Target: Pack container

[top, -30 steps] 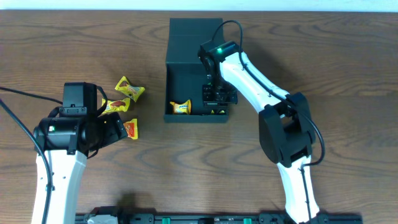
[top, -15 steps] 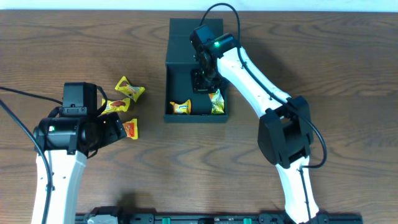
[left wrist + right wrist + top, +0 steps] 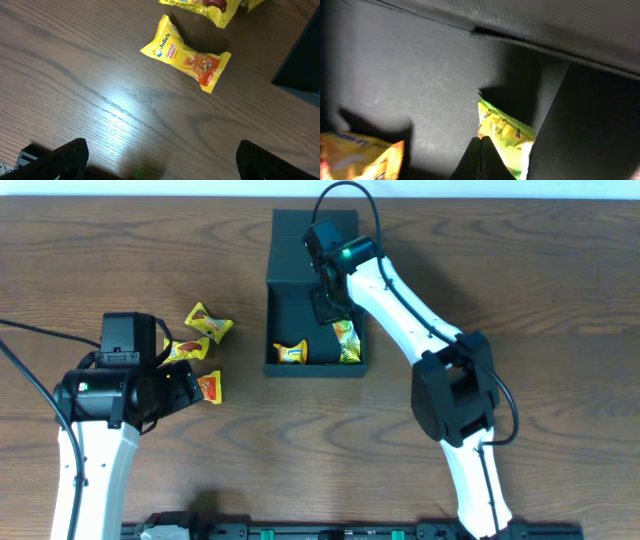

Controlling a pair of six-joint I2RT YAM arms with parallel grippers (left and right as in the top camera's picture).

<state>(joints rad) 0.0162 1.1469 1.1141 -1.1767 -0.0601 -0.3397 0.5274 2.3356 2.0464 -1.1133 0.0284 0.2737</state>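
Note:
The dark teal container [image 3: 300, 255] stands open at the table's middle back, its flap lid at the far side. Inside lie a yellow packet [image 3: 291, 353] and a yellow-green packet [image 3: 347, 340]. My right gripper [image 3: 326, 302] hovers over the container's inside, shut and empty. In the right wrist view the shut fingers [image 3: 481, 156] sit above the container floor [image 3: 420, 75], with the yellow-green packet [image 3: 506, 132] just right and the yellow packet [image 3: 360, 152] at the left. My left gripper [image 3: 160, 170] is open and empty over bare table, short of a yellow packet [image 3: 186, 60].
Three yellow snack packets lie left of the container: one [image 3: 208, 323] farthest back, one [image 3: 185, 348] in the middle, one [image 3: 209, 387] nearest my left gripper [image 3: 185, 388]. The container's dark side wall [image 3: 305, 55] shows at the right of the left wrist view.
My right gripper has let go of the yellow-green packet inside the container, drawn back towards the container's far side and shut. The left arm has not moved.

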